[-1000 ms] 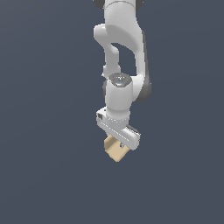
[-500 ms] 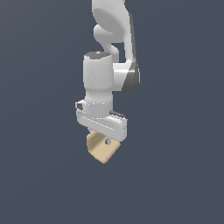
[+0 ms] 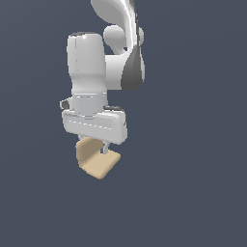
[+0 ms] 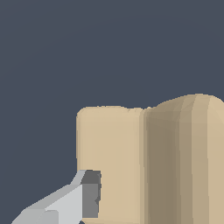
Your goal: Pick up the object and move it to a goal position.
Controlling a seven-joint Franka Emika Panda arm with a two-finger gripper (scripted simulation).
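Observation:
The object (image 3: 96, 161) is a small tan L-shaped piece, two flat plates joined at a rounded bend. It hangs under my gripper (image 3: 99, 148) in mid-air, in the middle of the exterior view. One grey finger (image 3: 104, 146) shows against its upright plate; the other finger is hidden behind the piece. In the wrist view the object (image 4: 144, 162) fills the frame's lower part, and a grey fingertip (image 4: 89, 194) presses on its flat plate. My gripper is shut on the object.
The white arm (image 3: 103, 62) rises above the gripper to the frame's upper edge. Behind everything is a plain dark grey-blue background with no visible surface, edges or other objects.
The arm has swung toward the exterior view's left and closer to the camera, carrying the object with it. The wrist has turned, so the object shows a different side.

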